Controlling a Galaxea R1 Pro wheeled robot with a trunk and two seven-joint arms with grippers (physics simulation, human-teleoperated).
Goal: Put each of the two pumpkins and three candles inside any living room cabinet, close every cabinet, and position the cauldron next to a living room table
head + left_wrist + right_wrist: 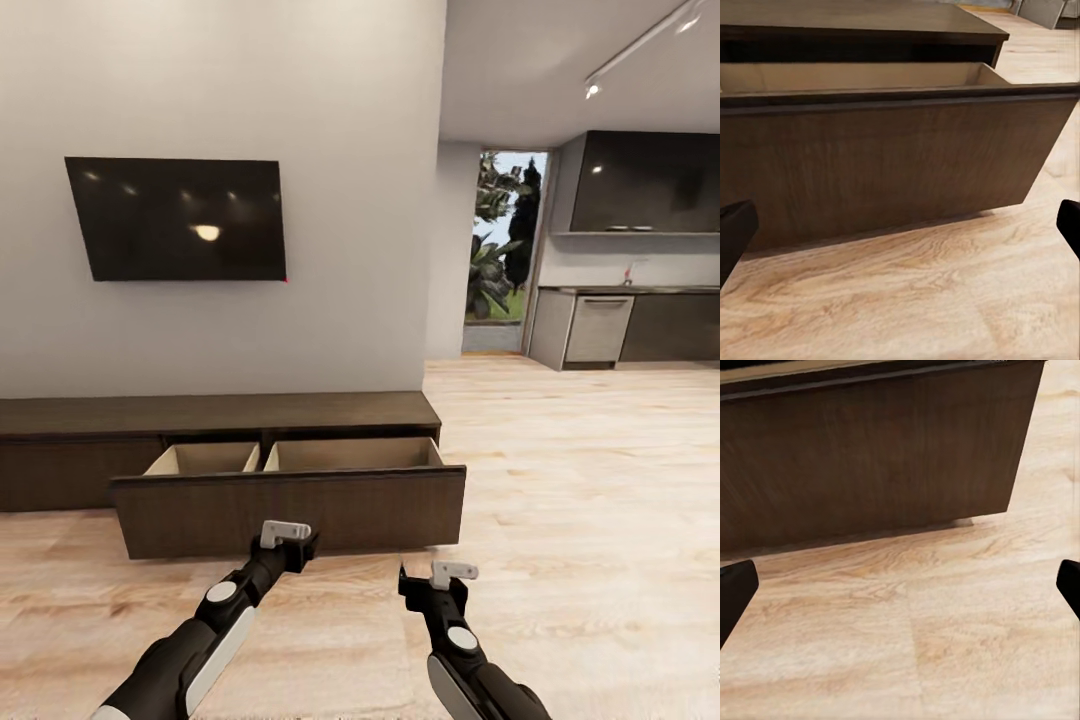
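Note:
The long dark-brown cabinet (220,412) stands against the grey wall. Its wide drawer (290,512) is pulled out toward me, with two beige compartments (350,455) showing; their floors are hidden behind the front panel. My left gripper (303,546) hovers low just before the drawer front (892,165), open, with its fingertips (735,234) far apart and nothing between them. My right gripper (418,588) hangs over the floor a bit further back, also open and empty, facing the same panel (870,450). Pumpkins, candles, cauldron and glass table are out of view.
A black TV (180,218) hangs on the wall above the cabinet. Light wooden floor (580,500) stretches to the right toward a kitchen with grey cupboards (600,328) and a doorway onto greenery (500,250).

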